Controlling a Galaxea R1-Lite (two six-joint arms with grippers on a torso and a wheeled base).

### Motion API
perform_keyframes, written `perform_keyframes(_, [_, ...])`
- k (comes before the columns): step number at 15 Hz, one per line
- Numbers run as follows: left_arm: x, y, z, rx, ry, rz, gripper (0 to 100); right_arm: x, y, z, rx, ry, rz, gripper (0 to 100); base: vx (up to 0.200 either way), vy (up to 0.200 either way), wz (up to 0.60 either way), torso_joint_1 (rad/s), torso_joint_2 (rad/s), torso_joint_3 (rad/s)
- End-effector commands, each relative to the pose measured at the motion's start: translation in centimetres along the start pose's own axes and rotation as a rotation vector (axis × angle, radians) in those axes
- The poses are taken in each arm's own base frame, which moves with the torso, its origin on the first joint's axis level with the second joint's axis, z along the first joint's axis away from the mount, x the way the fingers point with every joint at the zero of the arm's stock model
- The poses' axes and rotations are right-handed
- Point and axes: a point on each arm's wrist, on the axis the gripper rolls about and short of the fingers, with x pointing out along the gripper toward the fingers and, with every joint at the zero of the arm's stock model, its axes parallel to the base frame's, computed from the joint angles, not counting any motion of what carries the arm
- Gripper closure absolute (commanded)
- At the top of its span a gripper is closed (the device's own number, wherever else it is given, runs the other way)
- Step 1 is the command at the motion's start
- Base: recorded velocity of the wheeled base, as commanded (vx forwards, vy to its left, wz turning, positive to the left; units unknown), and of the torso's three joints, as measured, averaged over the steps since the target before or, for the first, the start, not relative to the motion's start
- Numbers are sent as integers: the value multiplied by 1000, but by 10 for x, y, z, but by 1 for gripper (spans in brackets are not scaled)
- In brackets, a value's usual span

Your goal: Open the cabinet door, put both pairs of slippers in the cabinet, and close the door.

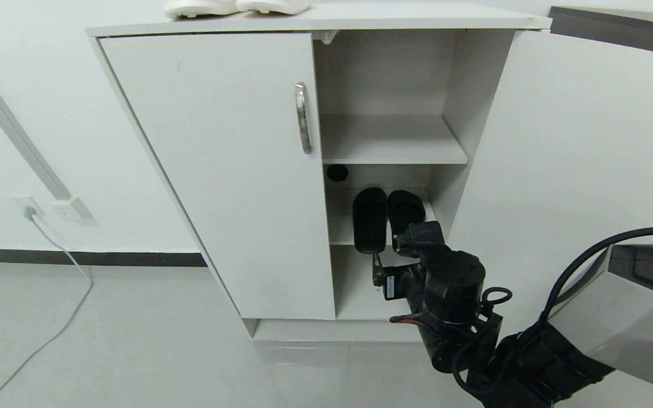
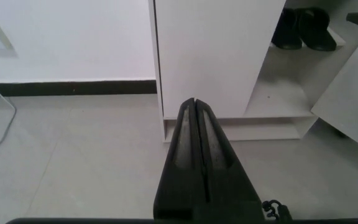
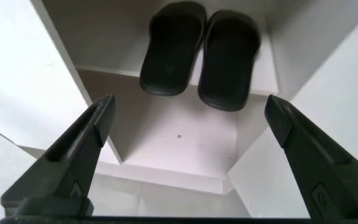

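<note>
The head view shows most of the white cabinet (image 1: 315, 22). Its left door (image 1: 219, 170) is shut and has a silver handle (image 1: 302, 118). Its right door (image 1: 576, 158) is swung wide open. A pair of white slippers (image 1: 236, 5) sits on top of the cabinet, at the very top of that view. A wall socket (image 1: 29, 207) with a grey cable (image 1: 71, 266) is on the wall off to the left.

The right wrist view looks from close up at the black slippers (image 3: 197, 56). They lie side by side, touching, on a shelf (image 3: 104, 78) inside the open half. One end of each pokes out a little over the front edge of the shelf. In the head view this is the second shelf down, with one shelf above it and the bottom space below it.

The right arm (image 1: 451, 283) reaches up from the low right toward the open half. The right gripper (image 3: 189, 102) is just in front of the black slippers. Its jaws are spread wide apart and they hold nothing.

The left wrist view shows the left gripper (image 2: 194, 102) low over the grey floor (image 2: 73, 162). It points at the foot of the shut door, and its jaws are pressed flat together. The black slippers show far off in a corner of that view.

The black slippers are plain, dark and smooth. The white ones are thick and pale.
</note>
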Motion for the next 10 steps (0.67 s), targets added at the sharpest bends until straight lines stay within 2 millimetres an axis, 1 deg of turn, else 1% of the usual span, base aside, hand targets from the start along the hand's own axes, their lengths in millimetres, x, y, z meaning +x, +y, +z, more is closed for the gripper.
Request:
perform_keyframes(1, [0, 0, 0, 0, 0, 2, 100, -2, -2, -4, -12, 14, -1, 0, 0, 0, 0, 7, 2, 207])
perform_keyframes(4, [0, 0, 0, -3, 0, 0, 100, -7, -6, 0, -14, 14, 8, 0, 0, 0, 0, 2, 4, 201])
perform_keyframes(6, [0, 0, 0, -3, 0, 2, 100, -16, -13, 3, -21, 23, 56, 0, 0, 0, 0, 0, 2, 205])
perform_keyframes(7, [0, 0, 0, -4, 0, 0, 100, -22, -17, 1, -32, 40, 92, 0, 0, 0, 0, 7, -2, 129])
perform_keyframes(10, [0, 0, 0, -4, 0, 0, 100, -25, -19, 1, -34, 42, 112, 0, 0, 0, 0, 0, 0, 0])
